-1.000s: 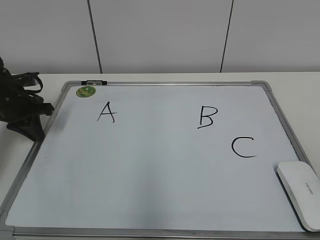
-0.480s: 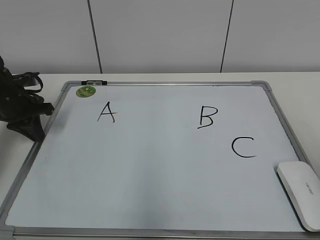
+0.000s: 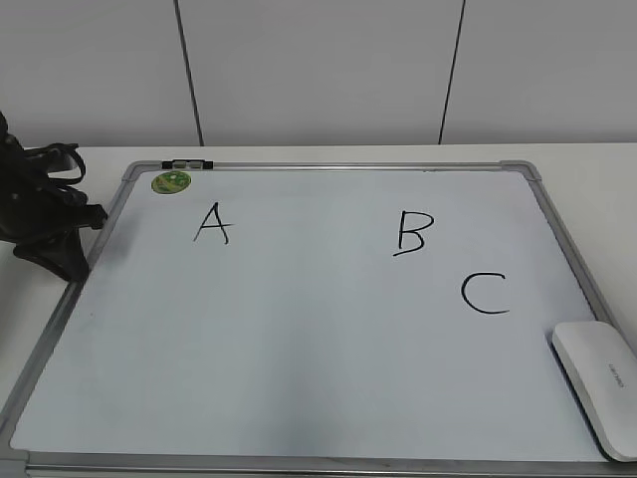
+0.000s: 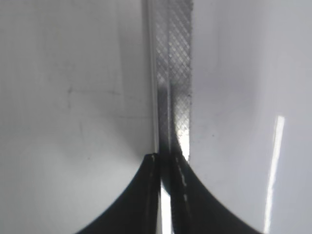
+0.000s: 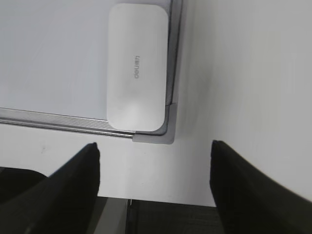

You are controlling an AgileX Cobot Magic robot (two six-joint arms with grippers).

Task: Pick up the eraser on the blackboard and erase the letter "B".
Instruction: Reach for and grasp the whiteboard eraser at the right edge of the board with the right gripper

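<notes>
We are holding our right end effector (image 5: 153, 161) wide open and empty, just short of the eraser (image 5: 138, 66), which is lying ahead at the blackboard (image 3: 299, 329) corner, long axis pointing away. Our left end effector (image 4: 166, 163), nearly closed, is far off.

Black left arm (image 3: 40, 219) with looped cables, smooth curved black pincer fingers (image 5: 63, 190), matte finish

a white desk (image 3: 597, 169) was seen carrying the blackboard (image 3: 299, 349), which was laid flat on it. the left end effector (image 3: 60, 249) was rested at the blackboard's left frame edge, by the desk.
</notes>
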